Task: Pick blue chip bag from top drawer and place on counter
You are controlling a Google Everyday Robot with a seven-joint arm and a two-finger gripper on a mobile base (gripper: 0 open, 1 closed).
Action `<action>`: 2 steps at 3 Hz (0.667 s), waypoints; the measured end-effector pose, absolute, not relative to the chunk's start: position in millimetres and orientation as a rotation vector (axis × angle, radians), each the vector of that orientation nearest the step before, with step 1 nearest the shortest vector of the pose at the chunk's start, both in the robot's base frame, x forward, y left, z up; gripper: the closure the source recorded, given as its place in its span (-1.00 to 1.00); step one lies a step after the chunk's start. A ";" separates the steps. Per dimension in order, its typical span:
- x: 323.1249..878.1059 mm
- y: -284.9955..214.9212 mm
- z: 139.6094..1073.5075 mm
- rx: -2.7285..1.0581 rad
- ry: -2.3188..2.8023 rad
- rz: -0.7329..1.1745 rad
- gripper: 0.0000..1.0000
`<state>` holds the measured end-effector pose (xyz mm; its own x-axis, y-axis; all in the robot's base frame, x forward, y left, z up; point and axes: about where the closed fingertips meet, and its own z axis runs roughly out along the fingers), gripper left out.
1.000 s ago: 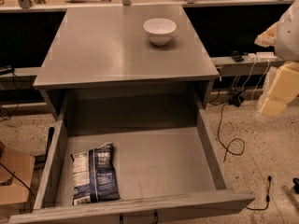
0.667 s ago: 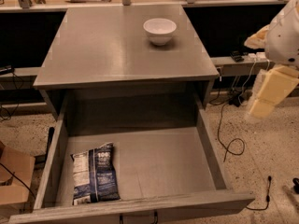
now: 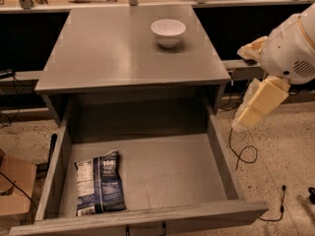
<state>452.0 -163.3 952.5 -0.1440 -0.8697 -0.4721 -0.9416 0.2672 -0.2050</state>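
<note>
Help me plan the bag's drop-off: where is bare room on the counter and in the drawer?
The counter is bare left of and before the white bowl, which crowds its back right. The top drawer is bare right of the blue chip bag at front left. The gripper hangs outside its right wall.

Counter carries 1 white bowl, back right; gripper off its right side

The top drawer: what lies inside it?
Only the blue chip bag, flat at the front left; whatever it covers is hidden. The gripper hangs outside, right of the top drawer.
</note>
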 end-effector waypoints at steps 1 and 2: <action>451.2 -156.9 941.2 -1.671 2.041 0.173 -1.00; 446.5 -113.8 901.7 -1.779 1.967 0.280 -1.00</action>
<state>446.5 -113.8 901.7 -0.0486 -0.8815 -0.4697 -0.9776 0.1384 -0.1586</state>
